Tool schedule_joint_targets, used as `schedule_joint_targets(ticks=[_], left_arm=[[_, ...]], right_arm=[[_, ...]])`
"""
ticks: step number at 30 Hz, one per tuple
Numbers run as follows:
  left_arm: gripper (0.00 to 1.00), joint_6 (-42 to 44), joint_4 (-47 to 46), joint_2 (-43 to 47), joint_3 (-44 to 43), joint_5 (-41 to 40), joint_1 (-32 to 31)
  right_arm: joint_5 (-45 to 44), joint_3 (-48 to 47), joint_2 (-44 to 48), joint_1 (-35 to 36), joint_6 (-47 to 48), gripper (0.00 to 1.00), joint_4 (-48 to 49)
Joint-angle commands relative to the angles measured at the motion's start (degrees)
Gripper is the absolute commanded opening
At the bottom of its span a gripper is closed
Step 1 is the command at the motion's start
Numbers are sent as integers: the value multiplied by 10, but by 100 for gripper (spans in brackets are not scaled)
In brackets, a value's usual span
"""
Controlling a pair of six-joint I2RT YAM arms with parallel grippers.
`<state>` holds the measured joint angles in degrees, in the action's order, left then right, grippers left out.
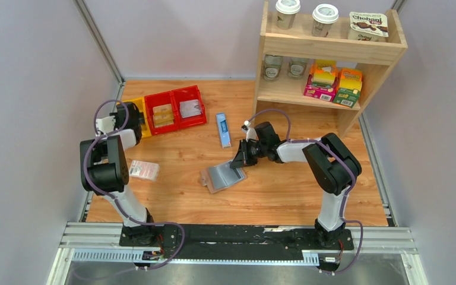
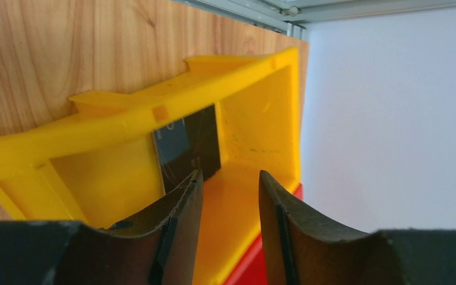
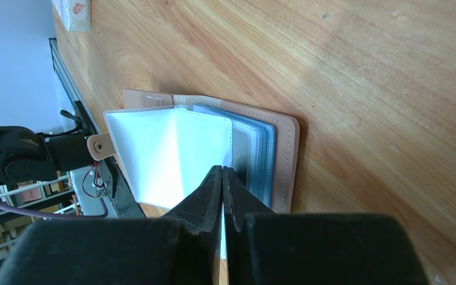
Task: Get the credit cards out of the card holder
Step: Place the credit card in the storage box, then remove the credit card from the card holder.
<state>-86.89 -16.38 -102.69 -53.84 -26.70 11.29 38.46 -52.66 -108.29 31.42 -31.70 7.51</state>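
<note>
Nearest the arm bases, the card holder (image 1: 219, 178) lies open on the desk (image 1: 285, 196), tan cover down and pale blue sleeves up, with its snap tab showing at one edge. The right pincer (image 3: 222, 169) is pinched shut on the edge of one clear sleeve of the holder.

To the left, a pink-and-white packet (image 1: 143, 170) lies flat, well apart from the holder. Its print is too small to read.

Farther back on the left, the left pincer (image 2: 230, 175) hangs over a yellow bin (image 2: 113, 119), its fingers parted at a moderate gap with nothing between them. One dark credit card (image 2: 187, 145) stands on edge inside that bin, leaning against its wall just beyond one fingertip. Its lettering is not legible.

Two red bins (image 1: 185, 90) adjoin the yellow one, each holding flat items. A narrow blue box (image 1: 224, 129) lies beyond the holder.

At the back right, a wooden shelf (image 1: 332, 47) carries two lidded paper cups (image 1: 287, 13) and a tub (image 1: 368, 27) marked "Chobani". The cartons (image 1: 332, 86) below cannot be read.
</note>
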Motion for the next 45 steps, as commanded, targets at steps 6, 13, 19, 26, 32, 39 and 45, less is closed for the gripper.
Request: schedule_joint_targets(ticks=[6,13,19,26,32,39,45], left_arm=[[49,123,104,155,-11,109,-17],[49,271,205,263,7,324,-110],[48,366,263,308,36,420,-267],[46,413,265,290,61,473,-391],[44,450,268,235,72,501,-419],[34,531,290,189,102,487,-421],[19,534,259,150,140,490,-421]], right_arm=[[-58,12,-10,-4,18,6,-40],[-58,6,-2,-1,24,9,-50],[-72,-5,11,12,37,12,-73],[-101,-24,23,22,54,14,-126],[-123,-41,32,28,65,16,-158],[-152,-51,41,34,69,19,-179],[-160,-65,46,47,69,21,-202]])
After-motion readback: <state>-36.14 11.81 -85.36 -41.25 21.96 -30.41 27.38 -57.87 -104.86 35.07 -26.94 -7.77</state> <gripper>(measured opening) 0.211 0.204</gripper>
